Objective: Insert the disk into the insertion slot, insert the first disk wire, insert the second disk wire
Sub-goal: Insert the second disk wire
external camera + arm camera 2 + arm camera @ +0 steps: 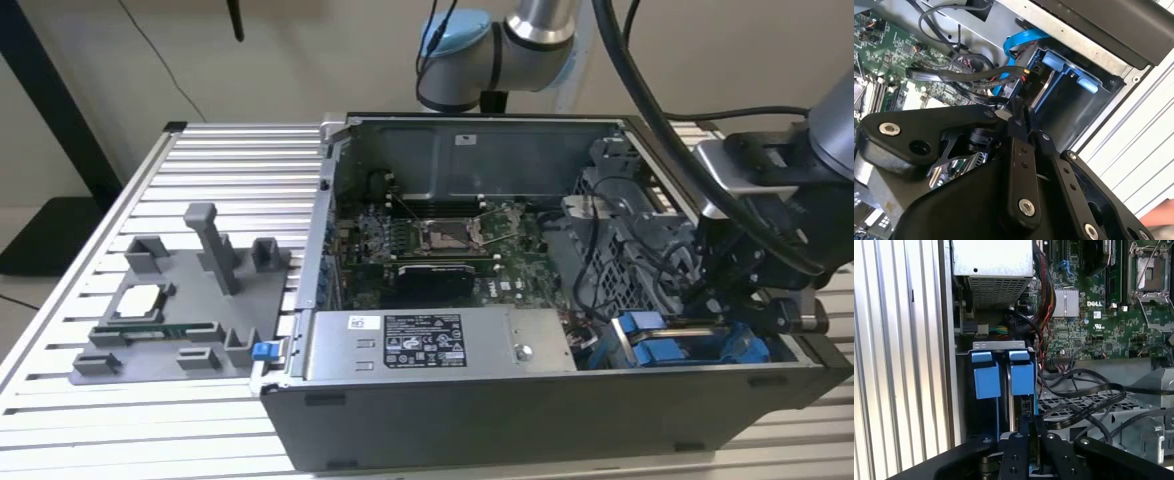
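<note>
The disk (1040,86) stands on edge inside the insertion slot (683,346), a grey bay with blue clips (1023,373) at the case's front corner on the exterior view's right. Its narrow edge (1015,412) shows between the blue rails in the first wrist view. My gripper (725,305) hangs right over that slot. Its black fingers (1015,150) are pressed together on the black connector of a disk wire (1006,80), held against the disk's end. The flat black wire (1089,395) loops away over the cage. The gripper's tips (1031,434) are just above the disk's edge.
A blue flat cable (1021,39) curves near the slot. The grey power supply box (441,345) lies along the case front, the motherboard (441,235) behind it. A perforated metal cage (1099,422) with loose black cables sits beside the slot. A grey fixture (180,300) stands on the slatted table.
</note>
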Controlling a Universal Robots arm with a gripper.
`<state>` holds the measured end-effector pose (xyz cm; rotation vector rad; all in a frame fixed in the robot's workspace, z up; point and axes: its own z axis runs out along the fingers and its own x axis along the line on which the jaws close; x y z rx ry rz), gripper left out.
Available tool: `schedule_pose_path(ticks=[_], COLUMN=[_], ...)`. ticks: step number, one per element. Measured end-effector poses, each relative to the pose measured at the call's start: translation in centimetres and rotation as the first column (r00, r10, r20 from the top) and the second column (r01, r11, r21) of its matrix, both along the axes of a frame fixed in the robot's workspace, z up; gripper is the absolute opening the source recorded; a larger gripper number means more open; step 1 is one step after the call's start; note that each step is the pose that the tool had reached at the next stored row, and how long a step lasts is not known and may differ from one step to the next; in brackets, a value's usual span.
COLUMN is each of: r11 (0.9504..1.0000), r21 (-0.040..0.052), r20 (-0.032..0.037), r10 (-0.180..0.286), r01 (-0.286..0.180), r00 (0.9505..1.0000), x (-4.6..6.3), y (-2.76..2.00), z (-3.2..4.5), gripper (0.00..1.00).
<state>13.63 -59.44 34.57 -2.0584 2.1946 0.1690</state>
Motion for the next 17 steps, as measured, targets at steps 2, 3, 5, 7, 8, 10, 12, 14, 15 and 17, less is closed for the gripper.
schedule_pose_path(ticks=[2, 3, 5, 7, 8, 10, 12, 14, 15, 17], r11=[1.0, 1.0, 1.0, 1.0, 1.0, 1.0, 1.0, 1.0, 1.0, 1.0], r21=[-0.0001, 0.0002, 0.0003, 0.0008, 0.001, 0.0014, 0.0017, 0.0023, 0.0027, 0.003], r20=[0.0009, 0.0013, 0.0022, 0.0032, 0.0037, 0.0046, 0.0057, 0.0066, 0.0071, 0.0076], r10=[0.0, 0.0, 0.0, 0.0, 0.0, 0.001, 0.001, 0.002, 0.002, 0.002], r01=[0.0, 0.0, 0.0, 0.0, 0.0, -0.001, -0.001, -0.002, -0.002, -0.002], r00=[1.0, 1.0, 1.0, 1.0, 1.0, 1.0, 1.0, 1.0, 1.0, 1.0], x=[0.0, 0.0, 0.0, 0.0, 0.0, 0.0, 0.0, 0.0, 0.0, 0.0], y=[0.07, 0.1, 0.15, 0.2, 0.22, 0.25, 0.27, 0.29, 0.29, 0.29], z=[-0.06, -0.1, -0.16, -0.24, -0.27, -0.34, -0.41, -0.5, -0.54, -0.63], gripper=[0.0, 0.0, 0.0, 0.0, 0.0, 0.0, 0.0, 0.0, 0.0, 0.0])
